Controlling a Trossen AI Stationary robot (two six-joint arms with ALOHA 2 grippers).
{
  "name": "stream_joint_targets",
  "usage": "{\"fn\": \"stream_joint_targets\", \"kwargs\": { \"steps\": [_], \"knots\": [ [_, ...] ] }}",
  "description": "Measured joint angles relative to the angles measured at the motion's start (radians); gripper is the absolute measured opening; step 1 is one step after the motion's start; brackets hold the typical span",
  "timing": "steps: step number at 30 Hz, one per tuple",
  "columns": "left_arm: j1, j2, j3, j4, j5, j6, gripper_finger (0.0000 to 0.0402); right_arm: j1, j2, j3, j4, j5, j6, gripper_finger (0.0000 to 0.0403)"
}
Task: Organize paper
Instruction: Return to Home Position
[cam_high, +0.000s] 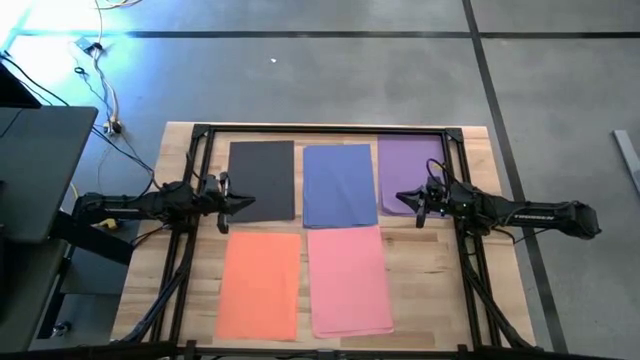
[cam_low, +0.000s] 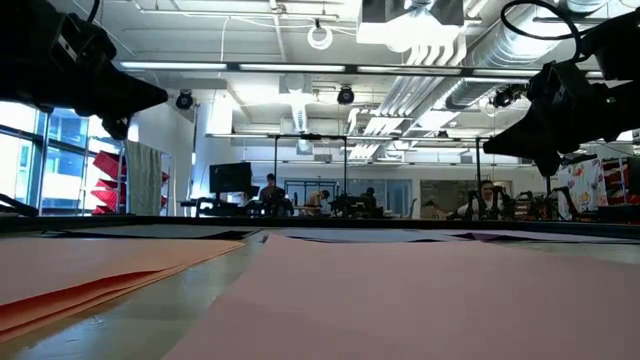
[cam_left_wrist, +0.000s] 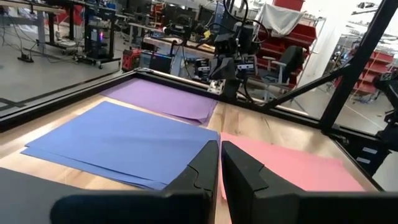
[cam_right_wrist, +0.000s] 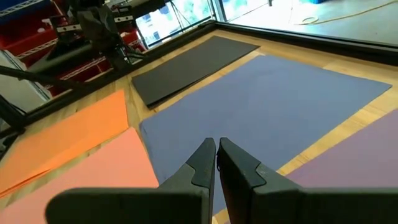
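While both arms are hanging raised above the wooden table (cam_high: 425, 285), the paper is lying flat in two rows inside the black frame (cam_high: 320, 130). In the far row the dark grey paper (cam_high: 262, 180) is sitting on the left, the blue paper (cam_high: 339, 185) in the middle and the purple paper (cam_high: 410, 165) on the right. A strip of wood is showing between grey and blue, while blue and purple are all but touching. In the near row the orange paper (cam_high: 259, 285) is lying in front of the grey and the pink paper (cam_high: 349, 282) in front of the blue, the two close along their long sides. From table height the orange paper is showing more than one layer at its edge, and the left wrist view is showing offset edges under the blue paper too.

The left gripper (cam_high: 246, 201) is reaching in from the left and hanging over the near left part of the dark grey paper, clear of it. Its fingers (cam_left_wrist: 202, 168) are pressed nearly together with only a slit between them, pinching nothing. The right gripper (cam_high: 402, 197) is reaching in from the right and hanging over the near left corner of the purple paper, likewise off the sheet. Its fingers (cam_right_wrist: 199, 163) are drawn together on nothing, leaving a thin gap.
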Motion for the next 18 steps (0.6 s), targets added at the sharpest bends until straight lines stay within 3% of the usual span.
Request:
{"fn": "stream_joint_targets", "kwargs": {
  "steps": [5,12,18],
  "knots": [
    [0.000,0.002,0.000,0.000,-0.001,0.000,0.0000,0.060,-0.074,0.000,0.000,-0.003,0.000,0.0004],
    [-0.001,-0.002,0.003,0.006,-0.010,0.001,0.0000,0.091,-0.288,0.000,0.000,-0.013,0.000,0.0004],
    [-0.018,-0.056,-0.004,0.013,-0.015,0.001,0.0000,0.091,-0.303,0.000,0.063,-0.018,0.000,0.0004]
  ]
}}
